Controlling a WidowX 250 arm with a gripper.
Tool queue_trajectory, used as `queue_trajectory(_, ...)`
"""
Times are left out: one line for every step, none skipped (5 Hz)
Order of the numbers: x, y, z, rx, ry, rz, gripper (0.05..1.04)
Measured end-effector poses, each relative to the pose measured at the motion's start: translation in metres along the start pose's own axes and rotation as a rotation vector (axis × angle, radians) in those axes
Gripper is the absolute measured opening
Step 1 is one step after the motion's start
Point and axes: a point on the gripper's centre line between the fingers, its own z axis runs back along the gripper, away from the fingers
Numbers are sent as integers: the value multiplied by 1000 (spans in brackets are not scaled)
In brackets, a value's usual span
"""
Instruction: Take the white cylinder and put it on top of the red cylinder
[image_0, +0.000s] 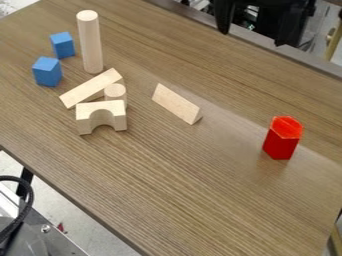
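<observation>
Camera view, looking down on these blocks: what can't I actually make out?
All in the camera view:
Gripper: its upper part, cut off by the top edge.
Short pale cylinder: its foot, hidden behind the arch block.
Red block: its far sides, hidden by its own body; whether its top is hollow, too small to tell.
Dark cable: where it leads, cut off by the left edge.
</observation>
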Motion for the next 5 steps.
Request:
queue_trajectory(-5,1,-7,13,24,-2,1001)
queue_trajectory(-6,12,-14,67,17,12,1000)
queue_trajectory(-1,33,-16,95,32,78,1000)
queue_trajectory(4,61,-17,131,52,152,1000)
queue_trajectory(4,89,-21,165,77,225,1001)
